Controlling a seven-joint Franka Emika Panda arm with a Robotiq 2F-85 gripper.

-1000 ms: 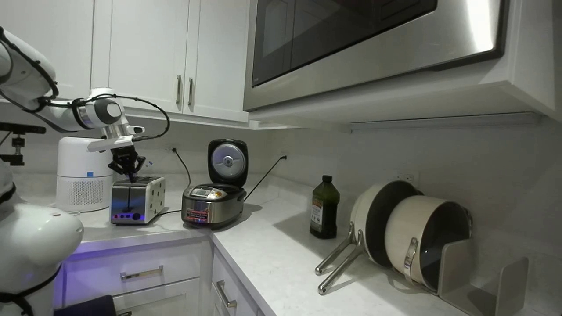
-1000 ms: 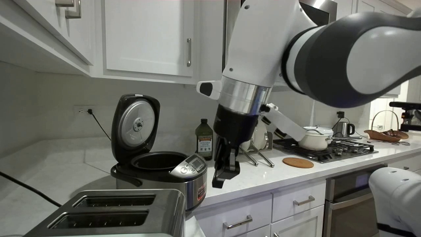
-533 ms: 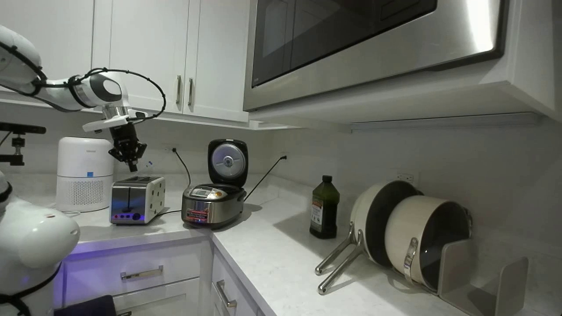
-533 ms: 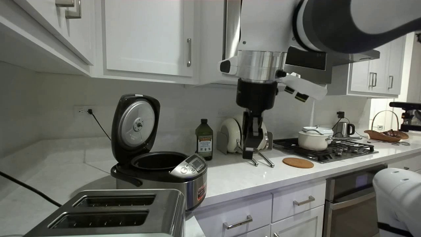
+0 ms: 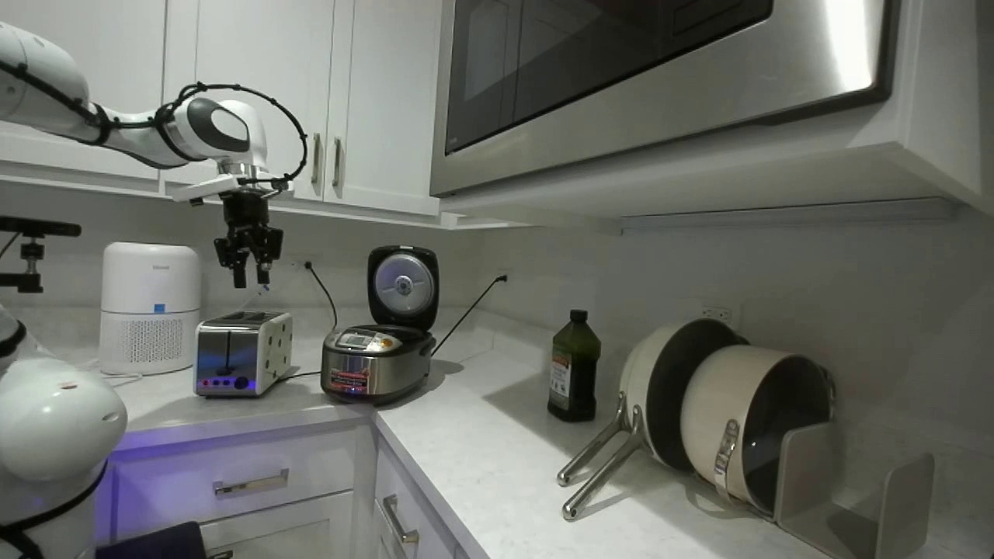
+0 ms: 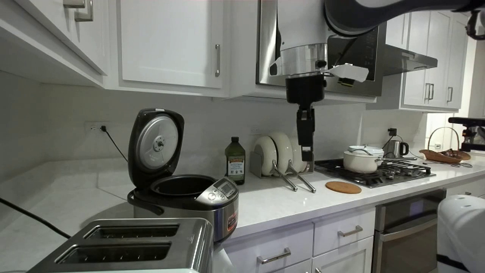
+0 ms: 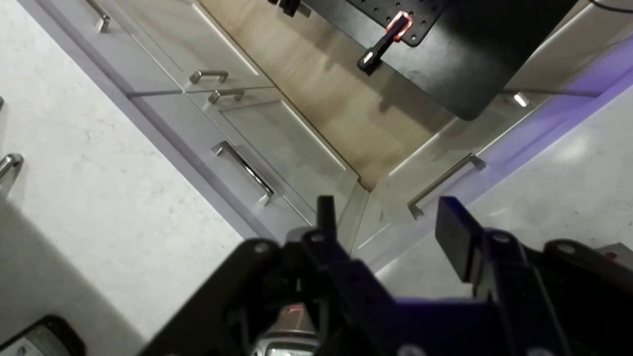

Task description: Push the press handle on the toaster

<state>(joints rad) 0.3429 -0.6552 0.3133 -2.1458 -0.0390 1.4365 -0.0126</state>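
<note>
- The black two-fingered gripper [image 5: 252, 281] points downward, its fingers [image 7: 325, 212] spread wide, a broad gap showing between their tips in the wrist view.
- The small boxy silver toaster [image 5: 244, 341] with a cream, dark-spotted side stands below the gripper in an exterior view, apart from it. Its bluish-grey front panel [image 5: 211, 353] bears a dark upright track [image 5: 227, 349]; the press handle is too small to make out.
- The toaster's two dark bread slots [image 6: 117, 253] lie well below and to the left of the gripper in an exterior view.
- The squat steel-and-black cooker [image 5: 388, 373] stands to the gripper's lower right in an exterior view; its round-cornered black lid [image 6: 157, 144], raised, is to the gripper's left in an exterior view.
- Left of the gripper stands the white cylindrical appliance [image 5: 150, 279].
- To the gripper's right and lower is the dark-green bottle with a black cap [image 5: 573, 373]; farther right, the cream-coloured pans with dark insides [image 5: 718, 411].
- In an exterior view the round brown mat [image 6: 343, 187] lies to the gripper's lower right, and the cream pot [image 6: 360, 162] sits on the black gas hob [image 6: 373, 182] farther right.
- The stainless-steel microwave [image 5: 660, 109] hangs well right of the gripper and above it in an exterior view.
</note>
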